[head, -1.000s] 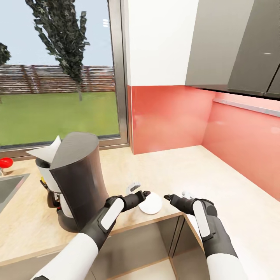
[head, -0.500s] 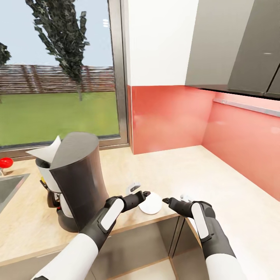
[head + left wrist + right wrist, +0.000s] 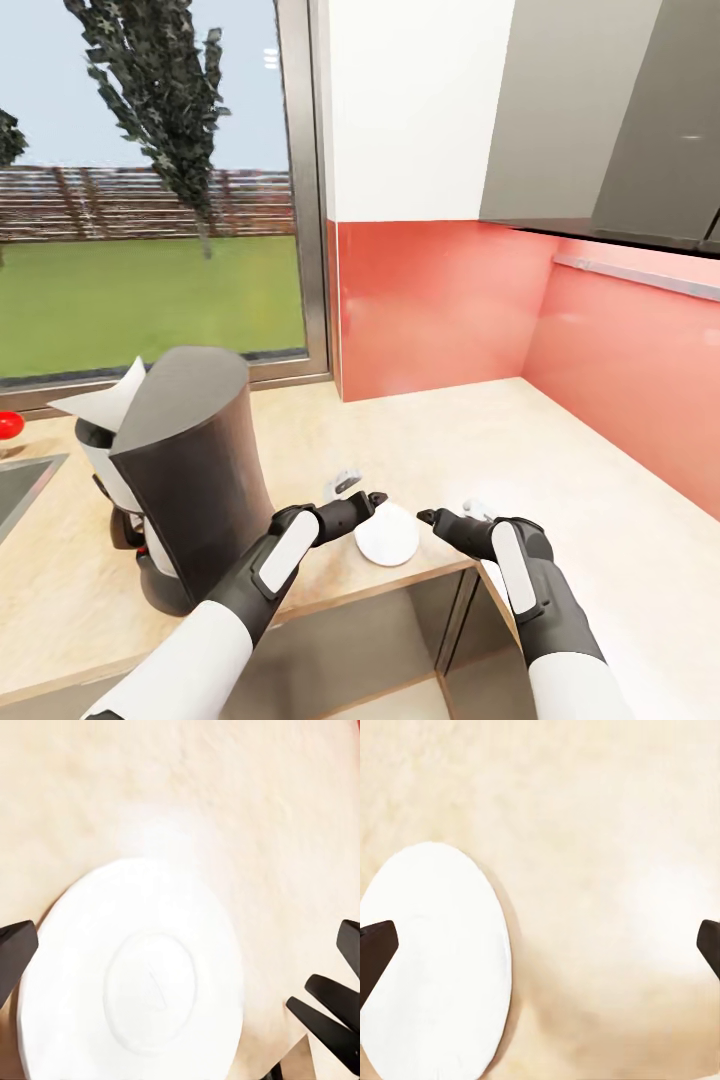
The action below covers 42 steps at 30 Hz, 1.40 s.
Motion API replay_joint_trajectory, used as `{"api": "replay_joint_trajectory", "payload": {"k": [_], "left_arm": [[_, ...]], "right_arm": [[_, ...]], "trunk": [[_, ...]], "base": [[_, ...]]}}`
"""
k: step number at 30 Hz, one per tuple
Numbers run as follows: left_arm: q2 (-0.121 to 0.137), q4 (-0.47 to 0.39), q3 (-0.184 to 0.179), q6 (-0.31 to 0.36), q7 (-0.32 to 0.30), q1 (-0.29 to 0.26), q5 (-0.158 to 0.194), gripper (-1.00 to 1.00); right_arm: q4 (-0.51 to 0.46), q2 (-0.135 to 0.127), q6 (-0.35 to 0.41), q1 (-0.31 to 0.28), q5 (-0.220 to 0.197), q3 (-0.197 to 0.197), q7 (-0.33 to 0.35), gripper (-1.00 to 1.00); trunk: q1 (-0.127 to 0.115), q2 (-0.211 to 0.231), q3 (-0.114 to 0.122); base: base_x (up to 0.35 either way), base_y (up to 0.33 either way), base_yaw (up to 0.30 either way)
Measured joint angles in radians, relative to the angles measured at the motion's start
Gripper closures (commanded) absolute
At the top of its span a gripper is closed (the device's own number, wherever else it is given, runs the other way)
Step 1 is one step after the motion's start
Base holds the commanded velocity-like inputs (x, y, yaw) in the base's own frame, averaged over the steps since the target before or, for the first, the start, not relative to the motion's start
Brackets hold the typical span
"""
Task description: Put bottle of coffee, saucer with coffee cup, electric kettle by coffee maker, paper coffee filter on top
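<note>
**White saucer on the worktop edge, both grippers hovering open**

White and round, the saucer (image 3: pixel 387 533) lies flat on the beige worktop (image 3: pixel 480 440), close to its front wood edge and a little to the right of the coffee maker (image 3: pixel 185 470). Nothing sits on the saucer. The coffee maker stands upright on the worktop, dark grey, and a white paper filter (image 3: pixel 100 403) rests tilted on top of its basket, one corner pointing up.

The left gripper (image 3: pixel 356 494) sits at the near left rim of the saucer, its jaws released with nothing between them. In the left wrist view the saucer (image 3: pixel 135 979) lies below the dark fingertips (image 3: pixel 15 949), which stand wide apart on either side of it. The right gripper (image 3: pixel 450 515) hangs just to the right of the saucer, jaws also spread and empty; the right wrist view shows the saucer (image 3: pixel 431 960) off to one side over bare worktop.

A steel sink (image 3: pixel 20 485) shows at the far left, with a small red object (image 3: pixel 8 424) behind it by the window (image 3: pixel 150 190). Coral wall panels (image 3: pixel 430 300) back the worktop
</note>
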Motion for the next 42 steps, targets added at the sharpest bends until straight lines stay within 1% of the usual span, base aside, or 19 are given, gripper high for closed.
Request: {"api": "replay_joint_trajectory", "payload": {"k": [6,9,15,17,21,24,29,42], "left_arm": [[0.0,0.0,0.0,0.0,0.0,0.001,-0.001,-1.0],[0.0,0.0,-0.001,0.0,0.0,0.017,0.001,-1.0],[0.0,0.0,-0.001,0.0,0.0,0.023,0.002,-1.0],[0.0,0.0,-0.001,0.0,-0.001,0.023,0.002,-1.0],[0.0,0.0,-0.001,0.0,0.0,0.023,0.002,-1.0],[0.0,0.0,-0.001,0.0,-0.001,0.023,0.002,-1.0],[0.0,0.0,-0.002,0.0,-0.001,0.023,0.002,-1.0],[0.0,0.0,-0.003,0.0,-0.008,0.023,0.002,-1.0]], "right_arm": [[0.002,0.0,0.0,0.0,0.0,0.0,0.0,-1.0],[0.011,0.001,0.0,0.0,0.003,0.001,0.001,-1.0],[0.011,0.002,0.0,0.0,0.002,0.002,0.003,-1.0],[0.016,0.001,-0.001,0.0,0.004,0.002,0.029,-1.0],[0.049,0.0,-0.004,0.0,-0.009,0.002,0.127,-1.0],[0.058,-0.001,-0.005,0.0,-0.009,0.001,0.154,-1.0],[0.061,-0.002,-0.006,0.0,-0.009,0.001,0.165,-1.0],[0.082,-0.003,-0.005,0.0,-0.014,0.001,0.167,-1.0]], "trunk": [[0.0,0.0,0.0],[0.0,-0.001,0.0],[0.0,-0.001,0.0],[0.0,0.0,0.0],[0.0,0.0,0.0],[0.0,0.0,0.0],[0.0,0.0,0.0],[0.0,0.0,0.0]], "base": [[0.046,0.0,0.0],[0.046,0.0,0.0],[0.005,0.0,0.0],[0.0,0.0,0.0],[0.0,0.0,0.0],[0.0,0.0,0.0],[0.0,0.0,0.0],[0.0,0.0,0.0]]}}
